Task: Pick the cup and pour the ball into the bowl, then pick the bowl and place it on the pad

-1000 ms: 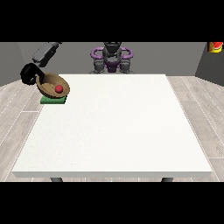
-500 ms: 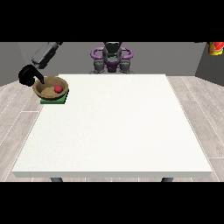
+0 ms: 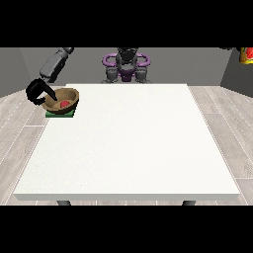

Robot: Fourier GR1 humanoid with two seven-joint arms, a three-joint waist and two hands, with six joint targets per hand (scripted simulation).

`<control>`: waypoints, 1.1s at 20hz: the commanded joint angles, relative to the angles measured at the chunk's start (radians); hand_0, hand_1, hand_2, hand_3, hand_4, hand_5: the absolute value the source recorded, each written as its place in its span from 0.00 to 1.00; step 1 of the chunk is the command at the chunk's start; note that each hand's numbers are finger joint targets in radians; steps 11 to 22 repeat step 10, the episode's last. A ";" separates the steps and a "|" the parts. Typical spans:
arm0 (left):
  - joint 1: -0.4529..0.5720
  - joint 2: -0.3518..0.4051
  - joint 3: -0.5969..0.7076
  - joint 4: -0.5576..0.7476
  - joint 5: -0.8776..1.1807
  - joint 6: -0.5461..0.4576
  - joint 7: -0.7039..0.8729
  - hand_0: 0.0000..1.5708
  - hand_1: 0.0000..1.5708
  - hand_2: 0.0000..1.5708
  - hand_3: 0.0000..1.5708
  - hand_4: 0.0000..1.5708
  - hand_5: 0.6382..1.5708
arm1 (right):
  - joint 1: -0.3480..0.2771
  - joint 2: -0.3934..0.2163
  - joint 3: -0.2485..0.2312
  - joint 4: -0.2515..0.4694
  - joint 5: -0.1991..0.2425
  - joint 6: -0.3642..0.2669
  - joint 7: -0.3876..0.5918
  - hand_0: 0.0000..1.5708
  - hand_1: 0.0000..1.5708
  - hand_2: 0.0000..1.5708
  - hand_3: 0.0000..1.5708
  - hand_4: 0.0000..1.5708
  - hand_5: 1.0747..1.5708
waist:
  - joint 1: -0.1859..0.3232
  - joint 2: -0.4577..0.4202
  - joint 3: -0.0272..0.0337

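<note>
A brown wooden bowl [image 3: 69, 99] with a red ball [image 3: 64, 104] inside is tilted over a green pad [image 3: 60, 113] at the table's far left corner. The black hand at the view's left [image 3: 35, 92] is at the bowl's left side. One finger reaches over the rim into the bowl, and the rest curl against its outer wall. Its grey forearm [image 3: 55, 64] slopes up and away to the right. A cup shows at the top right. Part of the other black hand shows at the view's right.
The white table [image 3: 133, 143] spreads out from the pad towards the camera. The robot's torso with purple rings [image 3: 126, 64] stands behind the far edge. The red and yellow cup [image 3: 245, 54] sits at the top right, off the table.
The bowl has come down from a tilted, lifted pose and is still tilted over the green pad. The hand has dropped lower at the bowl's left side.
</note>
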 commanded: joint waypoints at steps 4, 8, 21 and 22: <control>-0.005 0.006 -0.025 0.010 0.000 0.001 0.023 0.00 0.00 0.00 0.00 0.77 1.00 | -0.016 0.032 0.094 0.006 0.074 0.009 0.051 0.00 0.00 0.00 0.00 0.00 0.67 | 0.004 -0.055 0.0003; 0.053 -0.067 -0.061 -0.063 0.003 0.010 0.041 0.00 0.00 0.00 0.00 0.76 1.00 | -0.032 -0.102 0.067 0.049 0.059 0.114 0.128 0.00 0.00 0.00 0.00 0.00 0.66 | 0.016 -0.113 0.0002; 0.065 -0.100 -0.089 -0.016 -0.040 0.057 0.053 0.00 0.00 0.00 0.00 0.76 1.00 | -0.064 -0.076 0.114 -0.010 0.082 0.107 0.199 0.00 0.00 0.00 0.00 0.13 0.61 | -0.037 -0.203 -0.0014; 0.065 -0.100 -0.089 -0.016 -0.040 0.057 0.053 0.00 0.00 0.00 0.00 0.76 1.00 | -0.064 -0.076 0.114 -0.010 0.082 0.107 0.199 0.00 0.00 0.00 0.00 0.13 0.61 | -0.037 -0.203 -0.0014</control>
